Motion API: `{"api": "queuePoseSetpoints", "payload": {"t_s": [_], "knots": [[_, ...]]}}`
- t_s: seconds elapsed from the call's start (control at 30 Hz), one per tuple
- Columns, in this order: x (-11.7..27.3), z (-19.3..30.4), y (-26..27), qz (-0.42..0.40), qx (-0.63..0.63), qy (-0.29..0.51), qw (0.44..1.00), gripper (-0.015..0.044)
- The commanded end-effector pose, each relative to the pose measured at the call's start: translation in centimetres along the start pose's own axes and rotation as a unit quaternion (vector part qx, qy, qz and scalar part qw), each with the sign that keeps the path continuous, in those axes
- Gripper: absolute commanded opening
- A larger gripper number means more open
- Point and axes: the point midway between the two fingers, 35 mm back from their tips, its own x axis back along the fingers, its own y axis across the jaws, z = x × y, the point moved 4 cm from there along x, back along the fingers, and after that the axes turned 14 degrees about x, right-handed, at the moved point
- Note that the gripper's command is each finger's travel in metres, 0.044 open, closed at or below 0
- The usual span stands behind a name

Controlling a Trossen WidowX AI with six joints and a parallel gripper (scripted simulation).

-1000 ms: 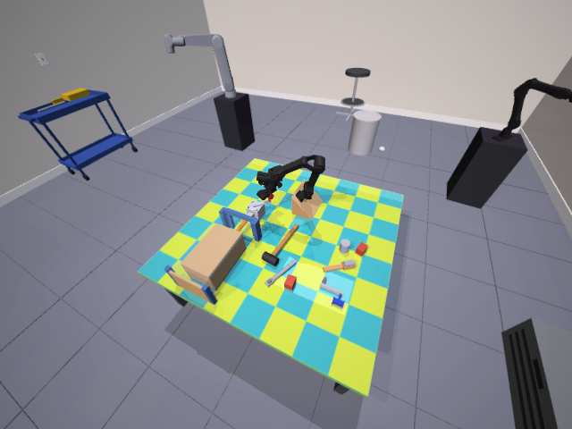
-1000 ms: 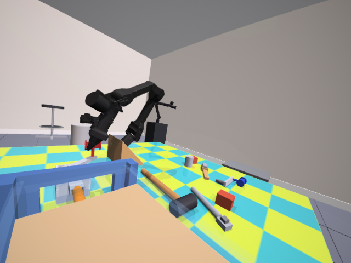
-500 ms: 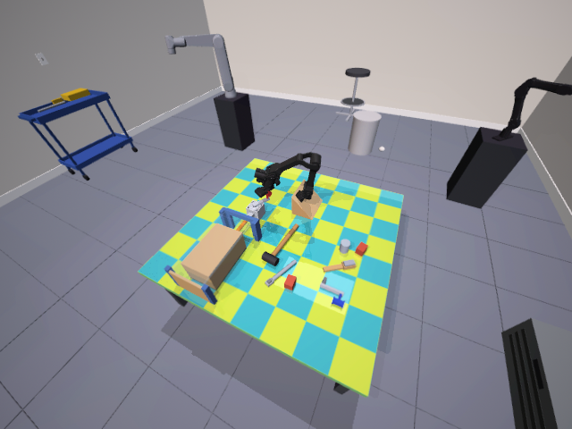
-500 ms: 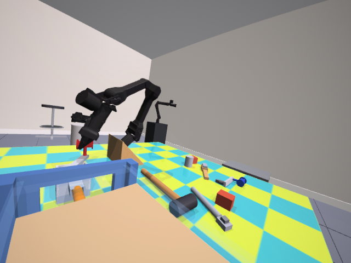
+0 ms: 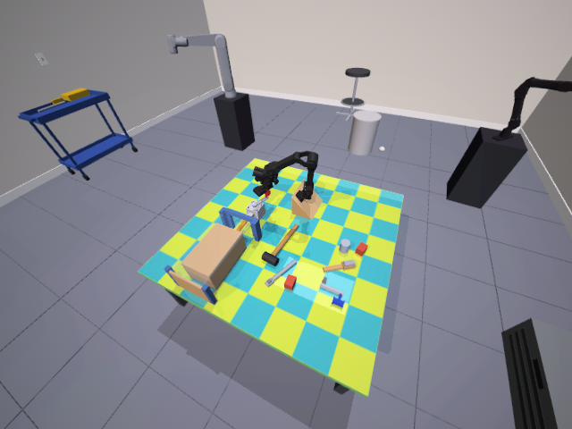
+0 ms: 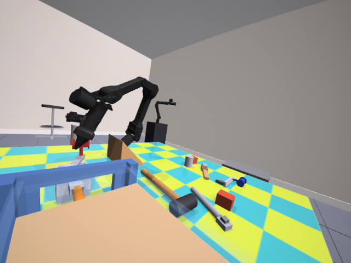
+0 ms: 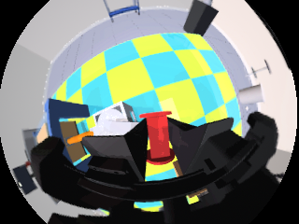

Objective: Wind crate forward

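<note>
My gripper (image 5: pixel 264 191) (image 6: pixel 77 145) (image 7: pixel 154 119) is shut on the red grip of the winch handle. The handle's grey arm (image 5: pixel 260 201) (image 6: pixel 77 160) runs from the red grip to the top of the grey winch (image 5: pixel 254 211) (image 6: pixel 59 193). Its key end is hidden. An orange strap (image 5: pixel 241 225) (image 6: pixel 78 193) (image 7: pixel 80 137) runs from the winch through the blue frame (image 5: pixel 239 215) (image 6: pixel 71 172) (image 7: pixel 55 122). The tan crate (image 5: pixel 214 251) (image 6: pixel 113 226) sits flat behind the frame, with a small gap apparent between them.
A wooden wedge block (image 5: pixel 305 205) (image 6: pixel 114 148) stands by the arm's base. A mallet (image 5: pixel 270 257) (image 6: pixel 184 204), a grey wrench-like tool (image 5: pixel 281 273) (image 6: pixel 207 202), red blocks, a grey cylinder (image 5: pixel 344 246) (image 6: pixel 188 161) and a blue-knobbed tool (image 5: pixel 338 301) (image 6: pixel 241 181) lie farther along the bench.
</note>
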Motion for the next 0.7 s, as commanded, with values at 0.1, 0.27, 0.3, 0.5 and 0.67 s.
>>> {"api": "queuePoseSetpoints", "payload": {"t_s": [0.1, 0.27, 0.3, 0.5, 0.67], "knots": [[-0.9, -2.5, -0.3, 0.007, -0.004, -0.021, 1.0, 0.0], [-1.2, -3.2, -0.3, 0.007, -0.004, -0.022, 1.0, 0.0], [-1.3, -3.4, -0.2, 0.007, -0.004, -0.022, 1.0, 0.0], [-1.6, -4.3, -0.1, 0.007, -0.004, -0.022, 1.0, 0.0], [-1.9, -5.2, 0.2, 0.007, -0.004, -0.023, 1.0, 0.0]]}}
